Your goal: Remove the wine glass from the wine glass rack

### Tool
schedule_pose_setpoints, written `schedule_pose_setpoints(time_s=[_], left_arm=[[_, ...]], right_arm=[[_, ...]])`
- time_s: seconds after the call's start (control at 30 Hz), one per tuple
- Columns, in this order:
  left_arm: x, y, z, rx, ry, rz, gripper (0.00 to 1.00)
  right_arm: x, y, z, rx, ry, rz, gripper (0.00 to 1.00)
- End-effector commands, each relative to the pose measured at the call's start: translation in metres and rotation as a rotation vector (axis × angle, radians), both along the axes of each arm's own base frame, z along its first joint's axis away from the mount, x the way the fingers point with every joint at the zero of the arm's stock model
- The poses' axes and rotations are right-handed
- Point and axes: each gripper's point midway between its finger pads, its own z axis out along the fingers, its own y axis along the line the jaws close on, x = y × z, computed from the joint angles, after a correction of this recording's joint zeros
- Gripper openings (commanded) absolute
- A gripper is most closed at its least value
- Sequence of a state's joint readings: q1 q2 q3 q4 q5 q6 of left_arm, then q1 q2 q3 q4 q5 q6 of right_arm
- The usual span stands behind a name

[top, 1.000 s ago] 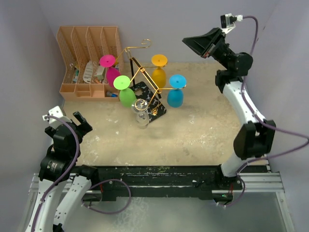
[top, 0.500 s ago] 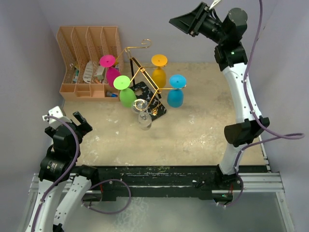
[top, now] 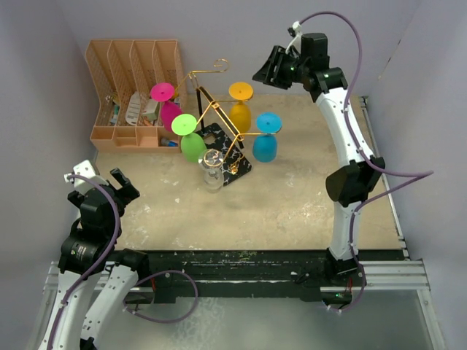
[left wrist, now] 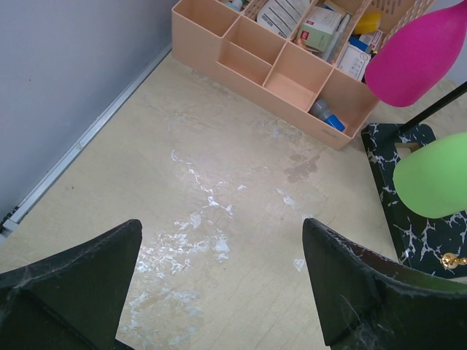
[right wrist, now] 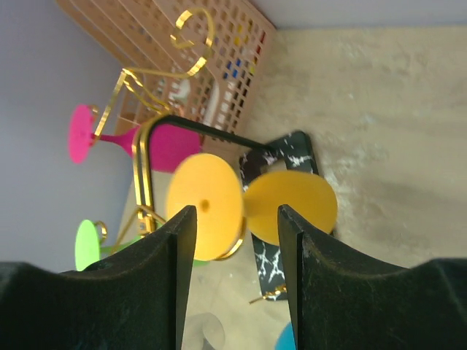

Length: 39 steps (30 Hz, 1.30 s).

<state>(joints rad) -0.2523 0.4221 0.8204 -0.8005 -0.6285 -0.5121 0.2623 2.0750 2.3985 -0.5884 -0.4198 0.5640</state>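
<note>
The wine glass rack (top: 206, 102) stands at the back middle, gold wire arms on a black marbled base (top: 235, 162). Several wine glasses hang upside down from it: pink (top: 166, 103), green (top: 190, 138), yellow (top: 241, 108), blue (top: 265, 140) and clear (top: 212, 172). My right gripper (top: 267, 69) hovers open just right of and above the yellow glass. In the right wrist view the yellow glass's foot (right wrist: 204, 205) and bowl (right wrist: 295, 204) show beyond the open right gripper (right wrist: 236, 211), untouched. My left gripper (top: 102, 181) rests open at the near left, empty (left wrist: 220, 226).
An orange slotted desk organiser (top: 135, 91) with small items stands at the back left, close to the pink glass (left wrist: 423, 58). The green glass (left wrist: 434, 182) hangs over the marbled base (left wrist: 387, 146). Grey walls close in at the left and back.
My right arm has swung from the back right corner leftward and down toward the rack's yellow glass, and its jaws have opened. The left arm has not moved.
</note>
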Motion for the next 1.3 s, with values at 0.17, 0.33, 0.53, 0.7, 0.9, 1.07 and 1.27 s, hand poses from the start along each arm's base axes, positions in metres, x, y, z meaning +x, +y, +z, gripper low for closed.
schedule_pose_setpoints(time_s=[0.17,0.33,0.53,0.7,0.9,1.07,1.27], left_arm=[[0.004,-0.002,0.009,-0.002,-0.040,-0.009,0.93],[0.004,-0.002,0.008,-0.001,-0.040,-0.007,0.93],[0.004,-0.002,0.009,-0.001,-0.039,-0.008,0.93],[0.004,-0.001,0.009,0.000,-0.038,-0.007,0.93],[0.004,-0.001,0.009,0.000,-0.039,-0.006,0.93],[0.004,-0.001,0.008,0.000,-0.037,-0.004,0.93],[0.003,-0.001,0.009,-0.001,-0.042,-0.002,0.93]], right_arm=[[-0.012,0.003,-0.006,-0.044,-0.008,0.035,0.49],[-0.013,0.012,-0.011,-0.023,-0.011,0.074,0.47],[-0.013,0.017,-0.011,-0.018,-0.028,0.096,0.47],[-0.014,0.022,-0.007,-0.003,-0.045,0.116,0.47],[-0.015,0.030,-0.011,-0.015,-0.048,0.132,0.44],[-0.014,0.033,-0.012,-0.023,-0.054,0.132,0.38],[-0.013,0.030,-0.006,-0.025,-0.071,0.110,0.30]])
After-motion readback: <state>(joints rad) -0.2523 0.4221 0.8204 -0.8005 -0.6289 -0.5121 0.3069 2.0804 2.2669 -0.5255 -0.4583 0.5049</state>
